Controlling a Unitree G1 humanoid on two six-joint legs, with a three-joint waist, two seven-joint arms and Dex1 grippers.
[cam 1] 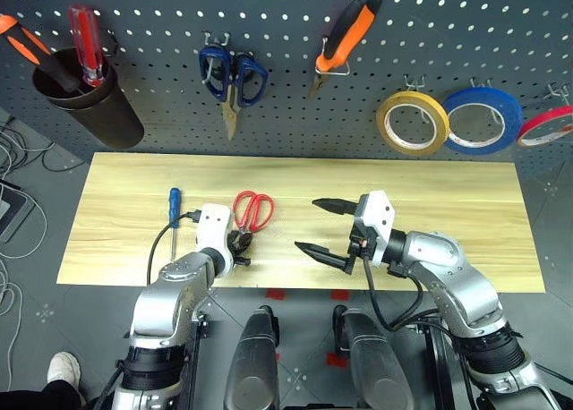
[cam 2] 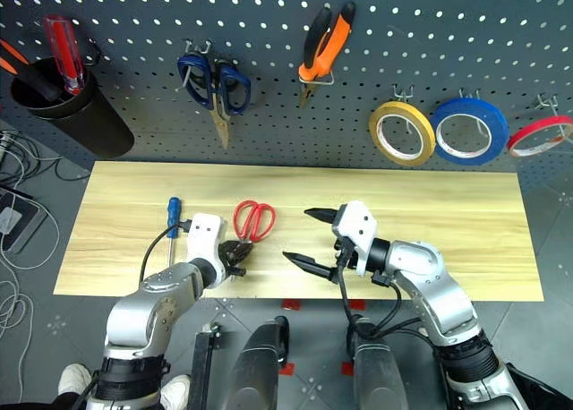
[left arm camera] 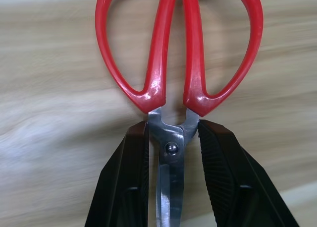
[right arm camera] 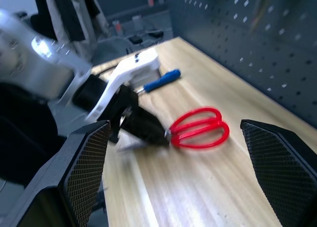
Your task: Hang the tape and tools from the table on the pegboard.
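Red-handled scissors (left arm camera: pixel 178 53), steel blades pinched in left end effector (left arm camera: pixel 171 172); right end effector (cam 1: pixel 324 228) spread wide, empty.

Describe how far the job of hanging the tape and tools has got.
Done: the yellow tape and pliers hang on the pegboard. In hand: the left claw is shut on the red scissors. Left: the blue screwdriver lies on the table.

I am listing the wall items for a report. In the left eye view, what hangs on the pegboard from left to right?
Black cup of screwdrivers → blue scissors → orange pliers → tan tape → blue tape → red tape.
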